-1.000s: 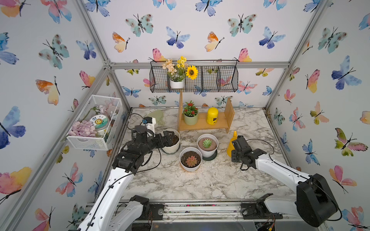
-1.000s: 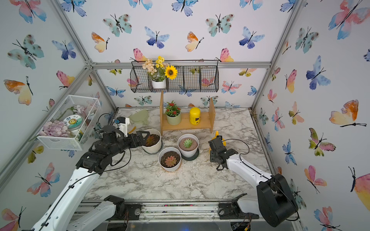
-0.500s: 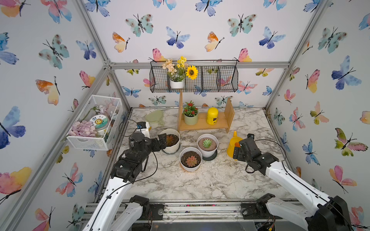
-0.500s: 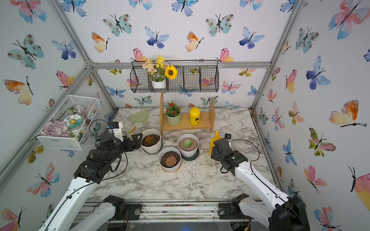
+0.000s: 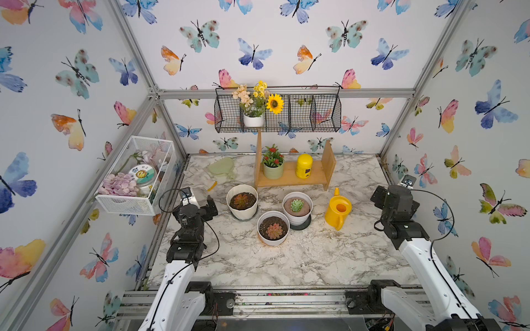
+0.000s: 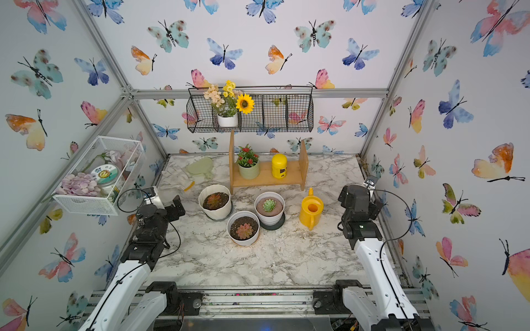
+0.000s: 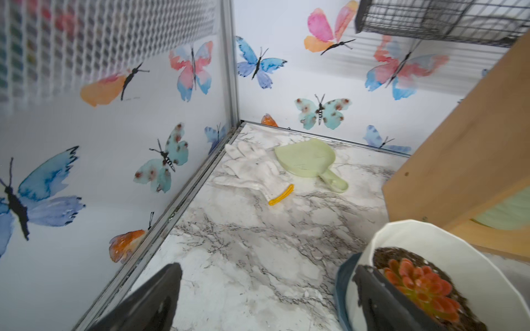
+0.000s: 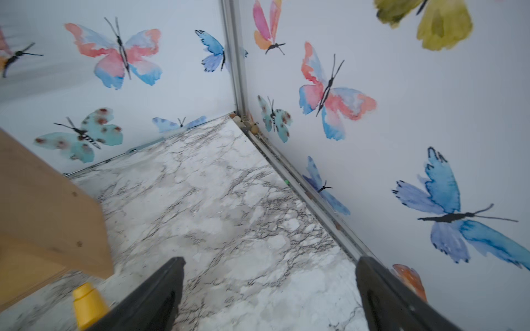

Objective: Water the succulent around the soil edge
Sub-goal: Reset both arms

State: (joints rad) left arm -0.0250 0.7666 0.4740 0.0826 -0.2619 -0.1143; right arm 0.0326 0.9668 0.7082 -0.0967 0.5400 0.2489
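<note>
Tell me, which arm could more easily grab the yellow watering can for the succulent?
Right, most likely. The yellow watering can stands free on the right gripper's side, and that gripper is open. The left gripper, also open, sits by the succulent, with the pots between it and the can.
</note>
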